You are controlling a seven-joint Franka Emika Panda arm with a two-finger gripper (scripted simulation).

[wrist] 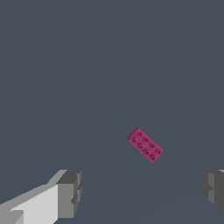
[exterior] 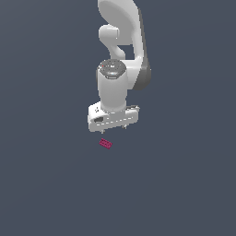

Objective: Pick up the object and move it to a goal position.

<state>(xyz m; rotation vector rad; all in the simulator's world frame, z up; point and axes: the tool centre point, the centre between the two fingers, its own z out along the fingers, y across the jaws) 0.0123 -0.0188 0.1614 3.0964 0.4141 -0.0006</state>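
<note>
The object is a tiny magenta-pink rectangular block [exterior: 105, 144] with small dark marks on its face, lying flat on the grey floor. It also shows in the wrist view [wrist: 145, 145], turned at a slant. My white gripper [exterior: 113, 129] hangs above and slightly behind the block, apart from it. Its two grey fingers [wrist: 70, 192] stand wide apart in the wrist view with nothing between them. The gripper [wrist: 142, 192] is open and empty. The block lies ahead of the gap between the fingers.
The white arm [exterior: 122, 55] rises behind the gripper toward the top of the exterior view. A plain dark grey floor [exterior: 46, 184] spreads all around.
</note>
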